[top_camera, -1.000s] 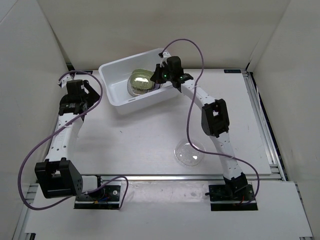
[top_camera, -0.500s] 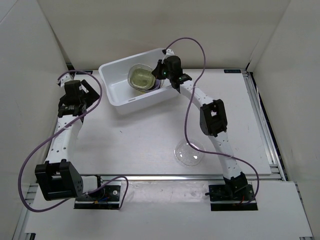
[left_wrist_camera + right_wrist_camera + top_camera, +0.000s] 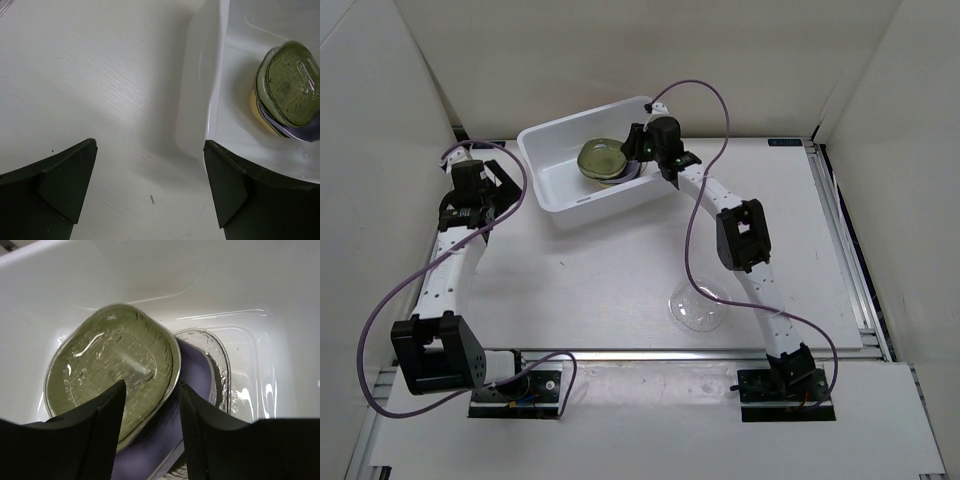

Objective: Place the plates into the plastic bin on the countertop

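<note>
The white plastic bin stands at the back left of the countertop. Inside it, a green glass plate lies on top of a stack. In the right wrist view this green plate rests on a purple plate, with a clear one under that. My right gripper hangs open over the stack, its jaws on either side of the green plate's rim without pinching it. A clear plate lies on the countertop by the right arm. My left gripper is wide open and empty, just left of the bin's wall.
White panels wall in the countertop on three sides. A metal rail runs along the front edge, between the two arm bases. Purple cables loop over both arms.
The green plate, held tilted up a second ago, now lies flatter on the stack in the bin. My right gripper's jaws have opened off it. The left arm has barely shifted.
</note>
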Tool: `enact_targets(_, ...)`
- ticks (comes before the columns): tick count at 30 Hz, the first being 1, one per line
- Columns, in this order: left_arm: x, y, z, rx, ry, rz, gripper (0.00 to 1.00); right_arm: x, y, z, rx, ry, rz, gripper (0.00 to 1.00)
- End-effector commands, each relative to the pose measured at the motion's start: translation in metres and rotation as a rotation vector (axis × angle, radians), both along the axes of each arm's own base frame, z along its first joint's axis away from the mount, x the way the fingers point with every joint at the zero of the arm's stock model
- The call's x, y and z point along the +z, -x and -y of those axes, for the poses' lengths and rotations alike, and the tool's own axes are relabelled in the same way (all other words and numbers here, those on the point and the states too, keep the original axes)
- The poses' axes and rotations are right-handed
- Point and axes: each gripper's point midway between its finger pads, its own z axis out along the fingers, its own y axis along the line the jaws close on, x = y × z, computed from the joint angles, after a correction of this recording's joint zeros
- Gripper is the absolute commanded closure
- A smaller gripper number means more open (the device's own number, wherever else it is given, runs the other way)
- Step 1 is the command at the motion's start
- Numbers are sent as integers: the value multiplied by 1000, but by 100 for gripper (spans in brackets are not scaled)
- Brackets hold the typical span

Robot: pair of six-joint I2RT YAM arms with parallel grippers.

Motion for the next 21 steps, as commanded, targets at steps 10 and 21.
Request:
enact_targets(10, 24, 2, 20, -112, 39, 98, 1, 181, 75, 1, 271, -30, 307, 21)
enact_targets(21, 12, 23, 84, -358, 116, 62, 1, 105, 216, 141, 136, 126, -86, 1)
